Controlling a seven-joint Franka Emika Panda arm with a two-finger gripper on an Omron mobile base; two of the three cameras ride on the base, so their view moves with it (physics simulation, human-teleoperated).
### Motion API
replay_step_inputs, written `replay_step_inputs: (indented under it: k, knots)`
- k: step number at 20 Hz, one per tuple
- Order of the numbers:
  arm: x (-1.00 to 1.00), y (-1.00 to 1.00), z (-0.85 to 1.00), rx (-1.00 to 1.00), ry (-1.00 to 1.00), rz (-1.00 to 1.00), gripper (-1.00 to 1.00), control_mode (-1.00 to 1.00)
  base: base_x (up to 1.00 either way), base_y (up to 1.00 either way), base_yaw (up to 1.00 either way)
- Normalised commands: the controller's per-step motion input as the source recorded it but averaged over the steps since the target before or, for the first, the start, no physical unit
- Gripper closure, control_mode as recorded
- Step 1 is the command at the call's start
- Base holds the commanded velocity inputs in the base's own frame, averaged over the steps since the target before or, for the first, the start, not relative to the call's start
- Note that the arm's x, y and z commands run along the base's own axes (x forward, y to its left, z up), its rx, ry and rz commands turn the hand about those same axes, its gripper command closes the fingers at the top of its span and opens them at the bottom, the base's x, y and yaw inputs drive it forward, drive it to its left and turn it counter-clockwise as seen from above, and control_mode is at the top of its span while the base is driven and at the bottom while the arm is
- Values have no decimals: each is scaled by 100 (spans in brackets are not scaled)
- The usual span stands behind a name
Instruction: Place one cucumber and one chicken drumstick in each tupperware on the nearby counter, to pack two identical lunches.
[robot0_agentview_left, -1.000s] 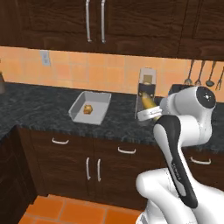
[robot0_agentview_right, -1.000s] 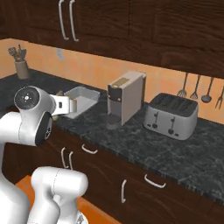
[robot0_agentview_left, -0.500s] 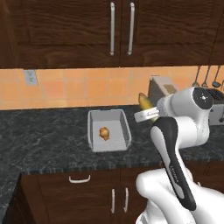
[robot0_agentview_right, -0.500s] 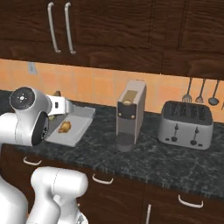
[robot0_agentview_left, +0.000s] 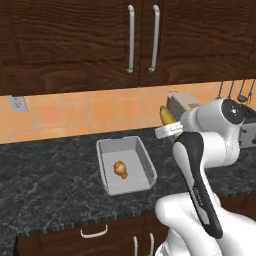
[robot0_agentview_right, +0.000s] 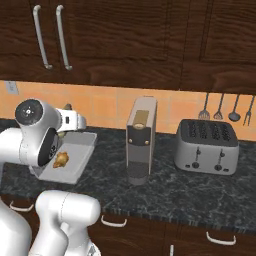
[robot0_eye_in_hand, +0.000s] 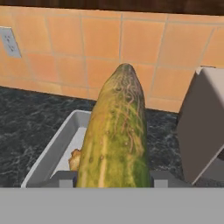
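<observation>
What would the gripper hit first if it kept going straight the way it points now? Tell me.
Judging by the hand view, the gripper, shut on the cucumber, points over the tupperware toward the tiled backsplash. The cucumber's tip would probably reach the tiles first; depth is uncertain.

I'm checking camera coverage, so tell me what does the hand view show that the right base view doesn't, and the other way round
Hand view alone: the cucumber up close, clamped between the gripper fingers.

Right base view alone: the toaster, the hanging utensils and the upper cabinet handles.

Both: the tupperware on the counter with the chicken drumstick in it, and the coffee machine beside it.
</observation>
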Motion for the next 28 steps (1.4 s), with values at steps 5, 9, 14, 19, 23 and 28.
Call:
replay_step_inputs:
  k: [5, 9, 14, 19, 23, 28]
  knots:
    - [82, 79, -100, -1, 39, -7, 100, -100, 0, 0, 0]
    - [100, 56, -100, 0, 17, -4, 100, -100, 0, 0, 0]
    - [100, 7, -100, -9, 2, 0, 100, -100, 0, 0, 0]
    - [92, 5, -84, -4, 5, 0, -100, -100, 0, 0, 0]
    - [54, 1, -28, -2, 2, -4, -100, -100, 0, 0, 0]
    - [14, 29, 45, 0, 2, -10, -100, -100, 0, 0, 0]
